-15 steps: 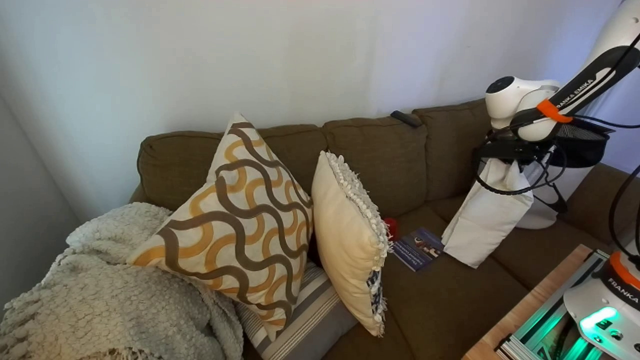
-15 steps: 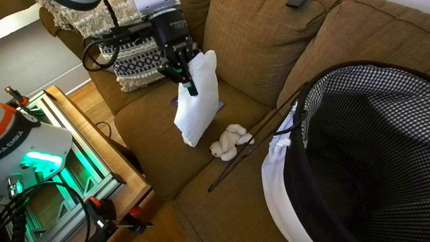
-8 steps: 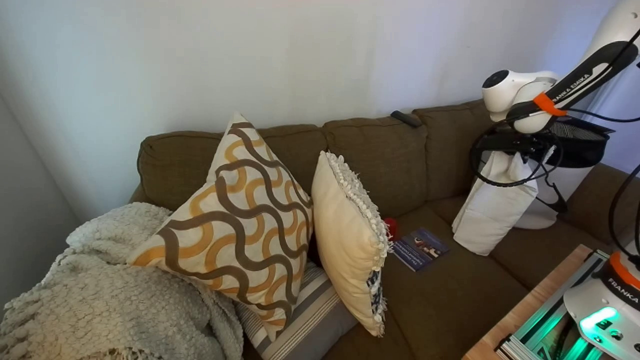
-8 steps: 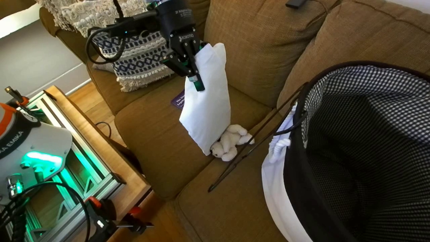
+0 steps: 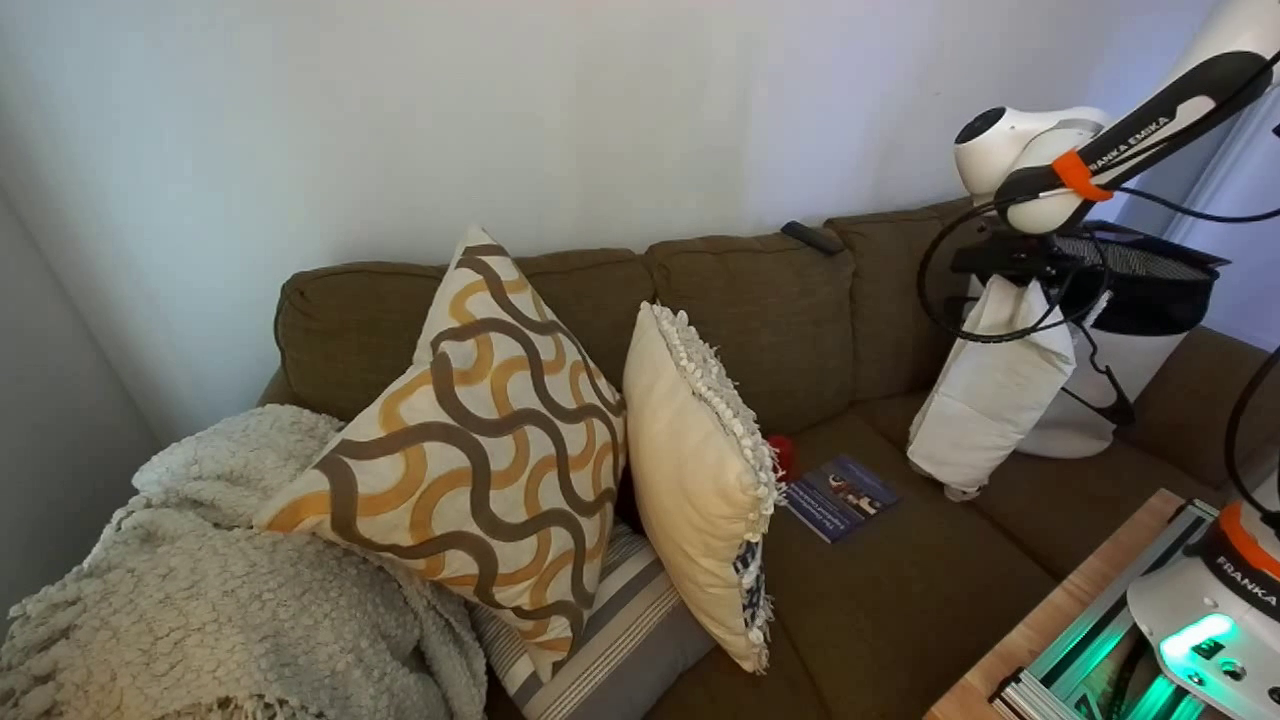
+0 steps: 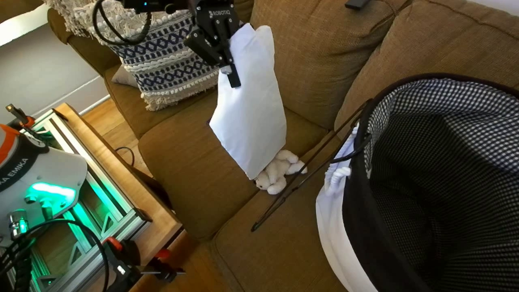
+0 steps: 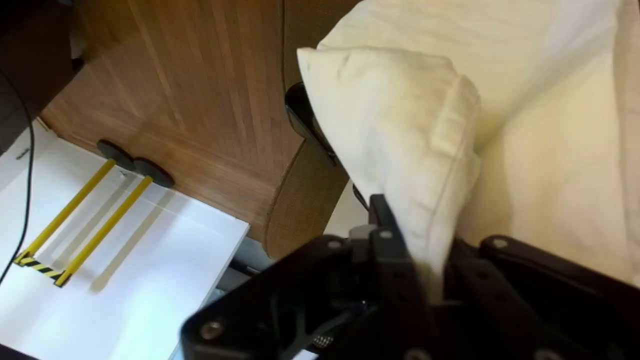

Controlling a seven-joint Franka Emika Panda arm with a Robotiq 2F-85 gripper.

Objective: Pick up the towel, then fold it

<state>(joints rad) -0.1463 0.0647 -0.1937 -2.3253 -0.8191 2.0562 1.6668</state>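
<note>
- Hand (image 7: 425,245) clamped on the towel (image 6: 253,109), a bunched pleat pinched at its upper end.
- Towel hangs over the middle of the counter (image 6: 190,170), here a sofa seat, between front and back edges. Lower corner overlaps the white stuffed bear (image 6: 279,172) in an exterior view; touching or not, can't tell.
- Handling, my guess: light, soft, limp. Hangs as a fairly flat panel, so probably layered with some body. Not fragile, firm squeeze OK. Layers could slide if only the outer one gets pinched.
- Pick-up looks done, fold not. I'd lay it flat toward the counter's front edge, away from the bear and the hamper (image 6: 365,227) near a side edge.
- Regrasp: free corner, or hem close to it, all layers, thin bite. Avoid mid-panel, it'd just bunch. Carry low and slow; cloth will likely trail and wrinkle.
</note>
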